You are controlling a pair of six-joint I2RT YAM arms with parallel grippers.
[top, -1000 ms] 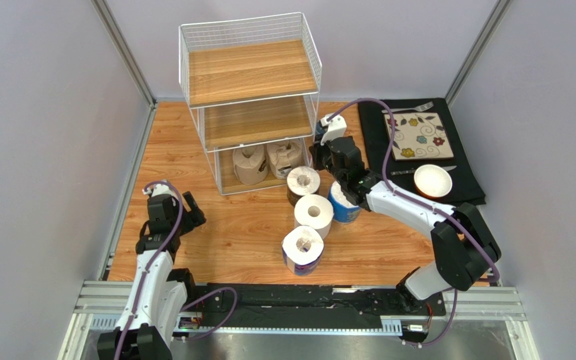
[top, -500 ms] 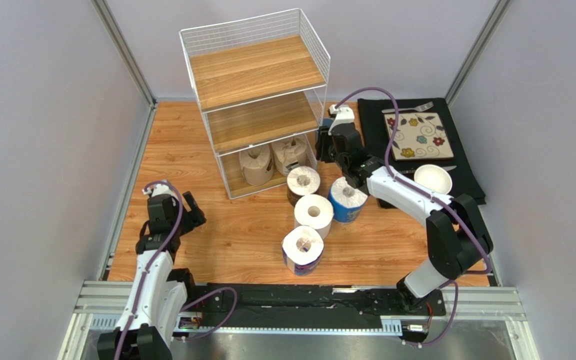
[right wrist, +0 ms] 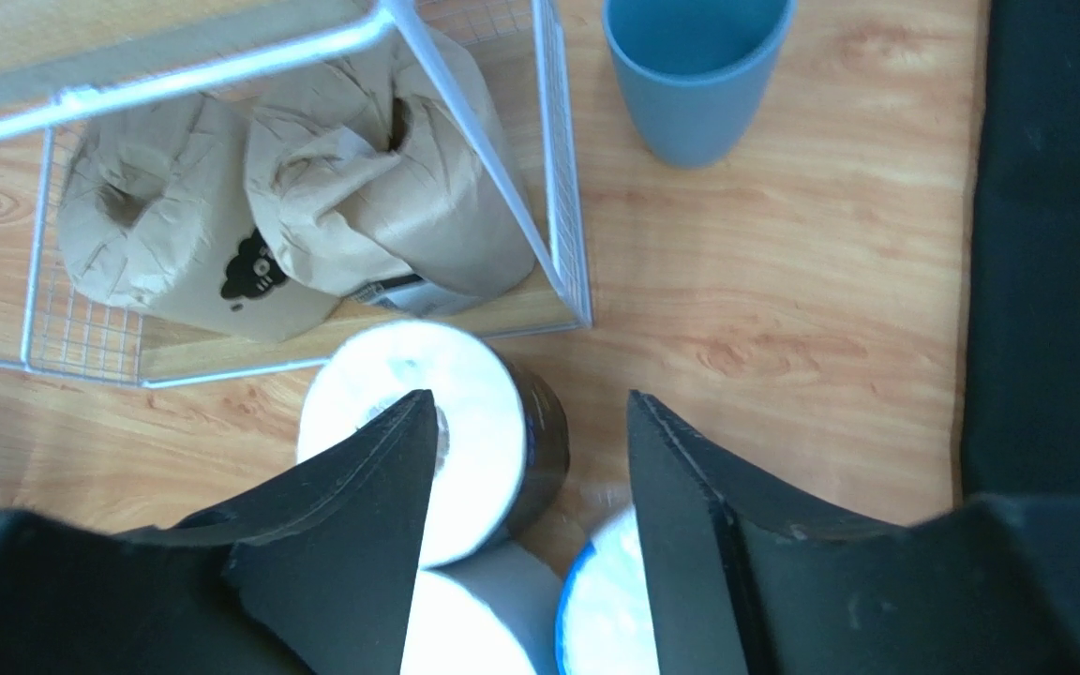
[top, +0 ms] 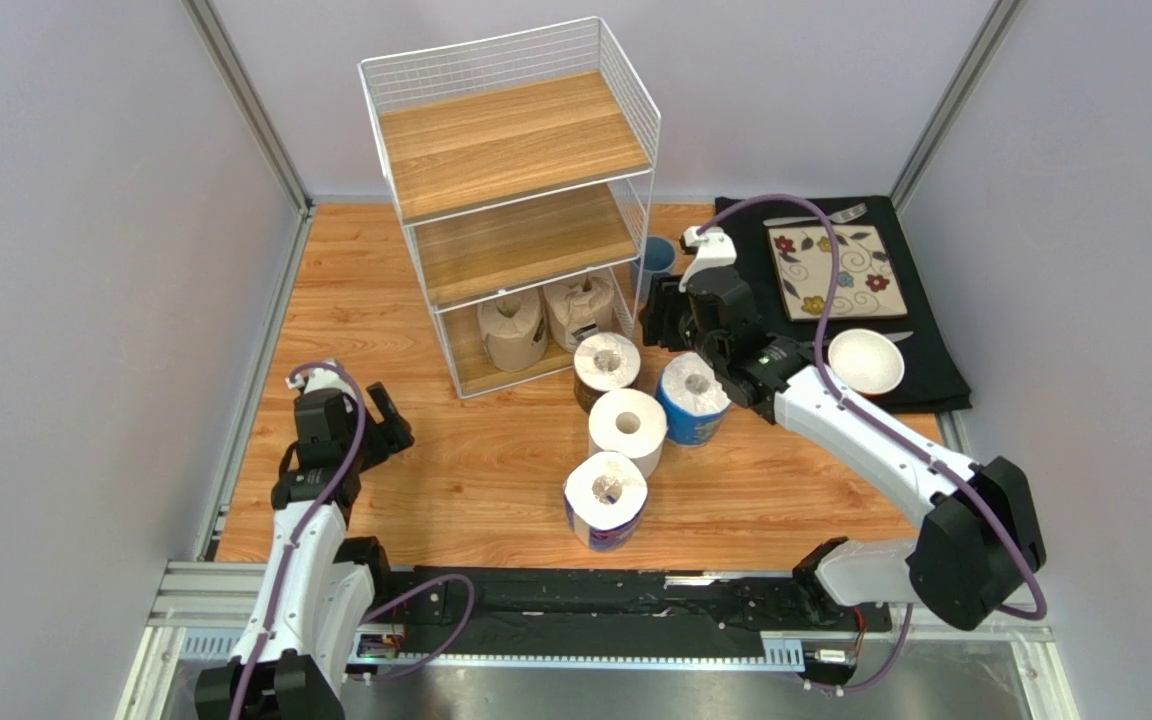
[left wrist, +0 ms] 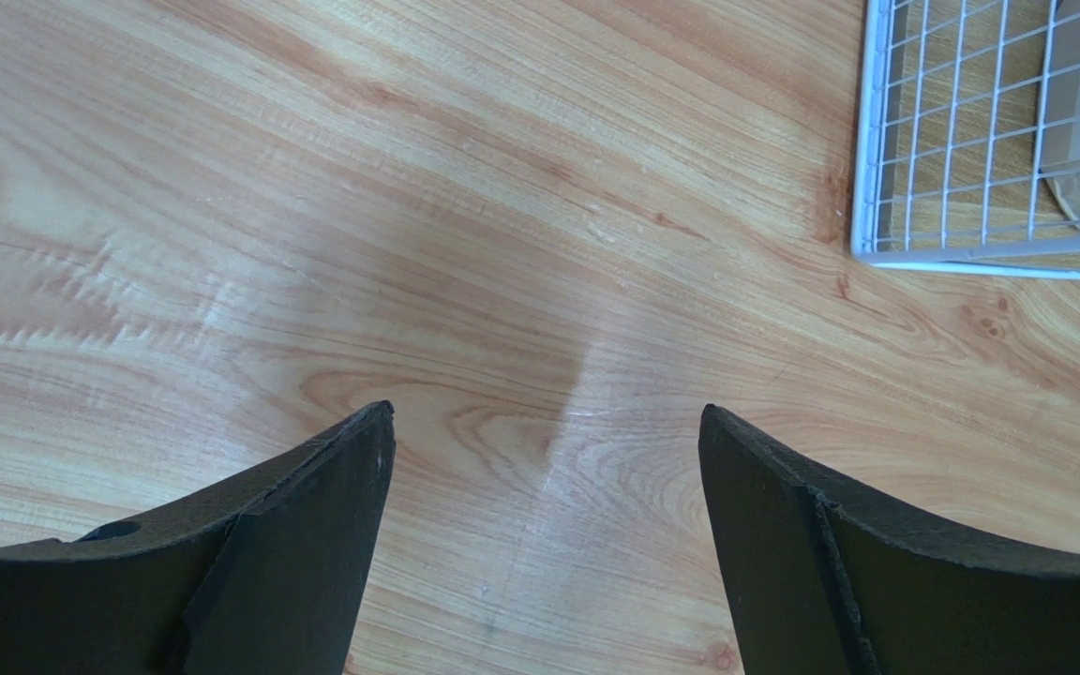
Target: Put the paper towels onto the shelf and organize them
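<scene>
I count six paper towel rolls. Two brown-paper rolls (right wrist: 151,211) (right wrist: 377,183) sit side by side on the bottom tier of the three-tier wire shelf (top: 515,143). The other four stand clustered on the bench (top: 432,465) just in front of it: one dark-wrapped roll (top: 606,365), one plain white roll (top: 627,428) and two blue-wrapped rolls (top: 693,398) (top: 606,498). One blue cup (right wrist: 694,63) stands beside the shelf.

The only marking I can see is a small black sheep-like logo on a brown roll; I can read no words.

My right end effector (right wrist: 532,401) hangs spread above the dark-wrapped roll, gripping nothing. My left end effector (left wrist: 546,415) is spread over bare bench, also holding nothing.
</scene>
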